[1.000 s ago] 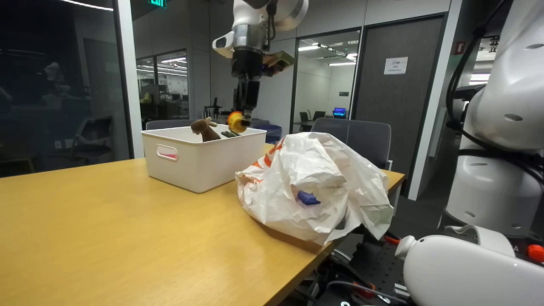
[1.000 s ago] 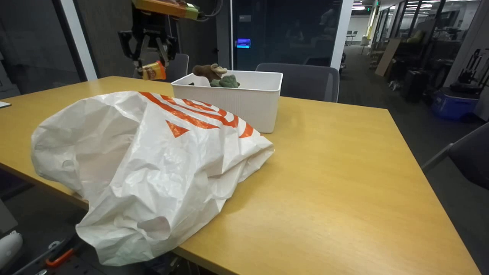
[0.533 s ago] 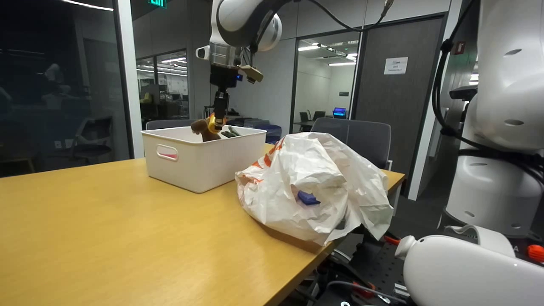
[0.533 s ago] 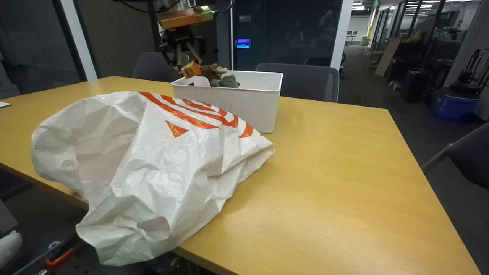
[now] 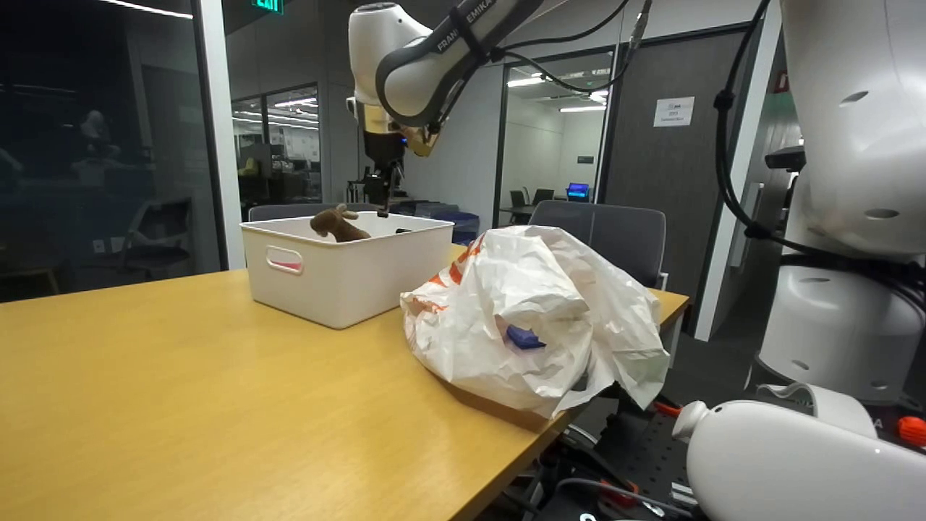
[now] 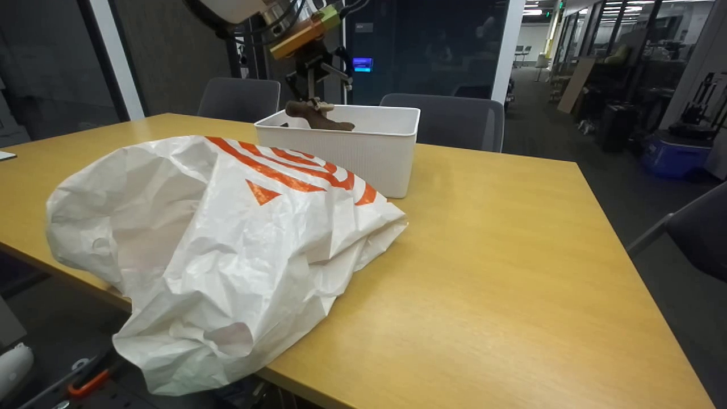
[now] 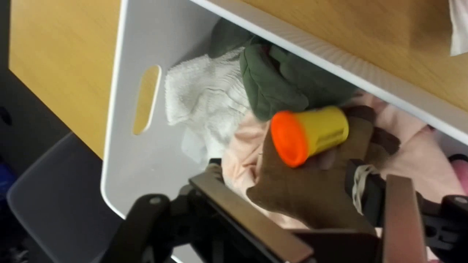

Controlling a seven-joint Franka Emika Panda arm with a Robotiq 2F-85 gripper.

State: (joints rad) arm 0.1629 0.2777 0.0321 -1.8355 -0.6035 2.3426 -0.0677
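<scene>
Currently, the end effector (image 7: 286, 171) hangs at the opening of the white bin (image 5: 376, 278), and its fingers (image 7: 252, 215) stand apart. In the wrist view, an orange-lidded yellow container (image 7: 310, 135) is inside the bin, tilted on its side over the brown plush toy (image 7: 303, 188); it is blurred, so I cannot tell whether it rests there. Near it are a green soft thing (image 7: 270, 84), a white cloth (image 7: 208, 87) and a pink cloth (image 7: 413, 164). On the surface (image 6: 511, 272), a white plastic bag (image 6: 255, 255) lies beside the bin.
</scene>
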